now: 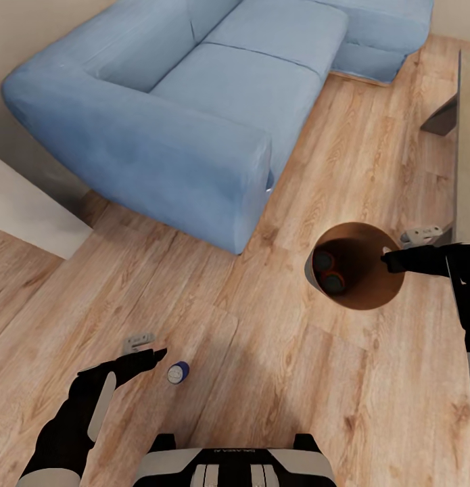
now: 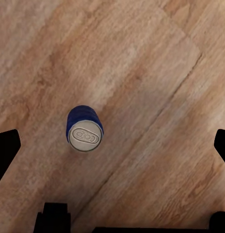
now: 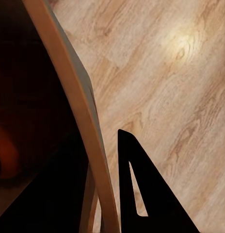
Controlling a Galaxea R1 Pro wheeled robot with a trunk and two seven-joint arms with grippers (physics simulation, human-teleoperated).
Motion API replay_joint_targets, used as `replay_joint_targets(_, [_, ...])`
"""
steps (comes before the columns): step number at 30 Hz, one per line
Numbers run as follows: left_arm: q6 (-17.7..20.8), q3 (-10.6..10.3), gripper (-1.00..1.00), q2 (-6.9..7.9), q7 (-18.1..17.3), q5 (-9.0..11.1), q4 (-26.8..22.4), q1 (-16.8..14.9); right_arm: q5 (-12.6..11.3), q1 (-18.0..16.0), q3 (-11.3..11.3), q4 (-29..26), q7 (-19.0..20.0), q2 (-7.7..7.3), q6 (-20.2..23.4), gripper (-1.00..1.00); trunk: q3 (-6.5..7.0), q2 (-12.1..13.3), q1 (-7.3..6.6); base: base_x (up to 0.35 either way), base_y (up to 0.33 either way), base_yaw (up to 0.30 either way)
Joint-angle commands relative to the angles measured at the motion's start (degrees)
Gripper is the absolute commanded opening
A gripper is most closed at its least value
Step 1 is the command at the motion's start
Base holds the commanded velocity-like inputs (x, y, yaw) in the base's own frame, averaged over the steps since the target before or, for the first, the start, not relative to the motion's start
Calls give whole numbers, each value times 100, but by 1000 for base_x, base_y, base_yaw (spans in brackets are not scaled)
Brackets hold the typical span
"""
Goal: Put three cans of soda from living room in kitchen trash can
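Note:
A dark blue soda can [image 1: 178, 372] stands upright on the wood floor, its silver top [image 2: 85, 137] facing up. My left gripper [image 1: 149, 349] hovers just left of it, open, with the fingers [image 2: 7, 150] spread wide on either side of the can and not touching it. The grey trash can [image 1: 311, 270] is held up off the floor to the right, brown inside, with two orange cans [image 1: 331, 279] at its bottom. My right gripper [image 1: 391, 260] is shut on the bin's rim [image 3: 95, 160], one finger [image 3: 136, 194] outside the wall and the other inside.
The light-blue corner sofa [image 1: 194, 115] fills the back left, its arm close to the bin. A glass-topped table edge [image 1: 464, 135] runs along the right. A pale raised surface [image 1: 25, 210] lies at the left. My base [image 1: 235, 467] is at the near edge.

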Motion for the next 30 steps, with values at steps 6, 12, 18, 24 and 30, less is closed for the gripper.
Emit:
replay_joint_targets(6, [1,0,100,-1,-11,-5,8,0,-87,0,20,-4,36,5,28,-100,-108,-242,132,0,0,2])
replay_joint_targets(12, [-10,-1,100,-1,-29,-7,16,2,20,8,174,-6,36,8,28,-100,-215,-483,264,0,0,0])
replay_joint_targets(18, [-11,-1,100,1,-39,-7,18,2,36,9,198,-7,36,7,28,-100,-323,-724,395,0,0,0])
replay_joint_targets(24, [-11,-1,100,2,-41,-7,18,1,60,10,202,-7,36,21,28,-100,-431,-964,527,0,0,0])
replay_joint_targets(30, [-11,-1,100,3,-44,-7,18,1,67,10,207,-14,36,17,28,-100,-539,-1205,659,0,0,0])
